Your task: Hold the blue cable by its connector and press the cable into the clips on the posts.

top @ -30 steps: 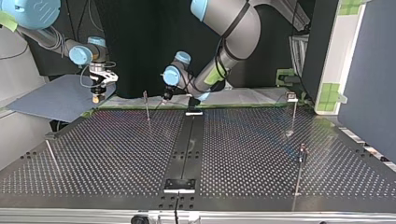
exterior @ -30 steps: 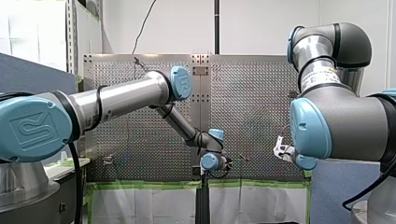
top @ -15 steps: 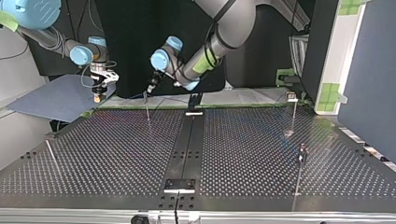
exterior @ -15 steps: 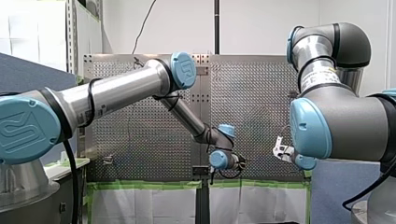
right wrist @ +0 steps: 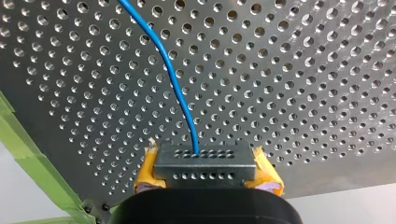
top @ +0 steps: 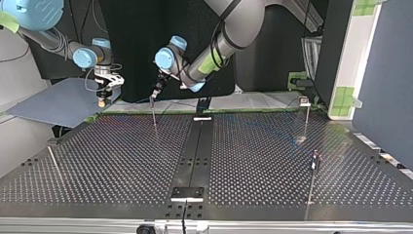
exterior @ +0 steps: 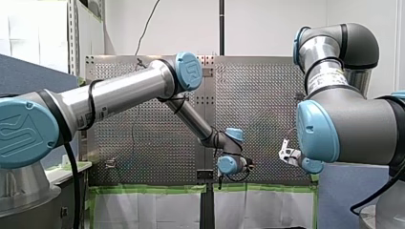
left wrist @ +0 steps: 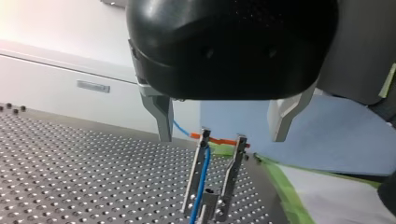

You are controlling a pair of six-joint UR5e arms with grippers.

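Where my right claw clamps its grey connector, the thin blue cable curves away. My left claw gapes over a clip.

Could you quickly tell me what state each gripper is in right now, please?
Left gripper: open, holding nothing.
Right gripper: closed on the connector of the blue cable.

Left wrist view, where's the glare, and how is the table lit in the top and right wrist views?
Left wrist view: the pale backdrop behind my left gripper is washed out bright, and holes in the table glint. Top view: dark backdrop, faint rainbow sheen on the table. Right wrist view: even light, no strong glare; the blue cable stands out plainly.
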